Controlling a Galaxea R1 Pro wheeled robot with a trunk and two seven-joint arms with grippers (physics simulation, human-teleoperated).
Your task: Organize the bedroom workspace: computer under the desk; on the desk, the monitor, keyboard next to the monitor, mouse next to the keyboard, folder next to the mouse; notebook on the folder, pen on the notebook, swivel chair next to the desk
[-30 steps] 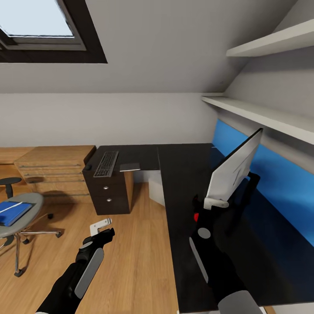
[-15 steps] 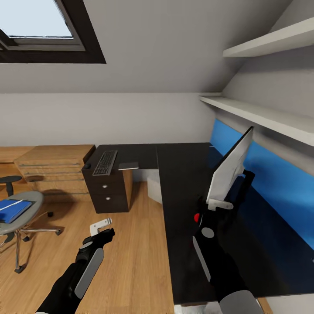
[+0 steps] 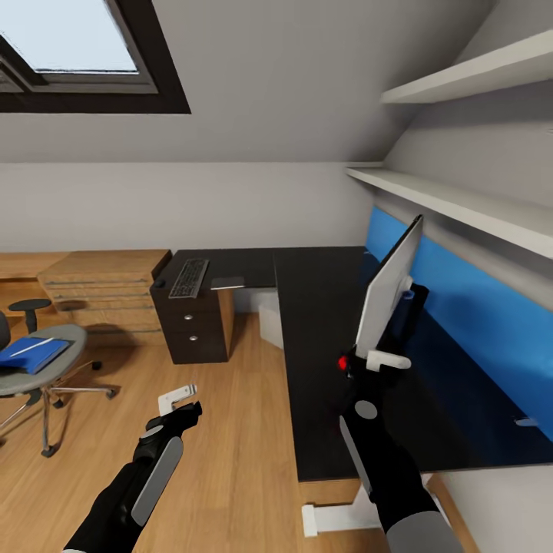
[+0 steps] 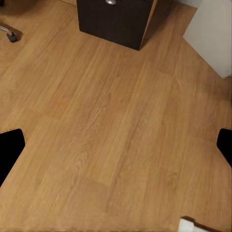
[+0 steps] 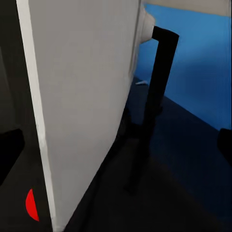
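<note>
The monitor (image 3: 388, 296) stands on the glossy black desk (image 3: 322, 415), its white back (image 5: 87, 96) facing the blue panel. My right gripper (image 3: 367, 359) is open, with its fingers either side of the monitor's lower corner by the red light (image 3: 343, 362). The keyboard (image 3: 189, 277) and a small dark mouse (image 3: 159, 283) lie on the desk's far left wing. The pale computer (image 3: 270, 326) sits under the desk. The blue folder (image 3: 31, 353) with a white pen (image 3: 34, 347) on it rests on the swivel chair (image 3: 46, 376). My left gripper (image 3: 180, 401) hangs open over the floor.
A dark drawer unit (image 3: 192, 334) stands under the desk's left wing, with light-wood cabinets (image 3: 100, 292) beside it. A thin grey slab (image 3: 228, 283) lies near the keyboard. Wall shelves (image 3: 461, 203) run above the blue panel. The desk's white leg (image 3: 334, 518) is near my base.
The whole view has shifted, so the desk's near end and white leg now show. The monitor has turned more edge-on, with my right gripper staying at its lower corner. The left arm is unchanged.
</note>
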